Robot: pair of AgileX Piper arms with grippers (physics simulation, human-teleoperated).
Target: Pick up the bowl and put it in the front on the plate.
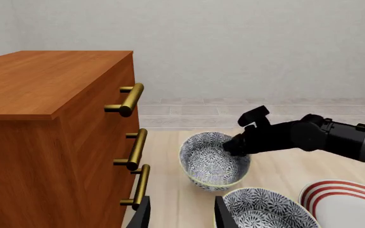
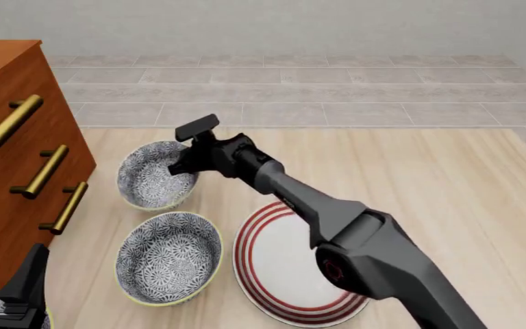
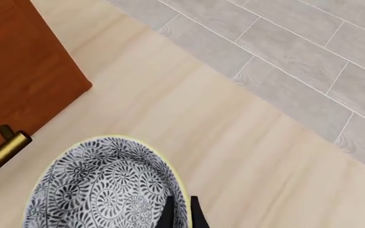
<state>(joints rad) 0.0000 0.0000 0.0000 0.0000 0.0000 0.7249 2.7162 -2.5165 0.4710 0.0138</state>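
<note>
The bowl [image 2: 153,179], blue-and-white floral with a thin yellowish rim, is the far one of two look-alikes and tilts its inside toward the front camera. My right gripper [image 2: 183,164] is shut on its right-hand rim; in the right wrist view the two fingertips [image 3: 169,214] pinch the rim of the bowl [image 3: 100,190]. The left wrist view shows the same bowl [image 1: 211,164] held by the right gripper [image 1: 233,145]. The white plate [image 2: 286,271] with red rings lies flat to the front right. My left gripper [image 1: 181,216] is open and holds nothing, low at the front left [image 2: 21,295].
The second bowl [image 2: 170,257] stands upright in front of the held one, just left of the plate. A wooden dresser [image 2: 7,116] with brass handles [image 2: 44,171] rises along the left. Grey tiles [image 2: 336,89] lie beyond the pale wood surface [image 2: 446,178].
</note>
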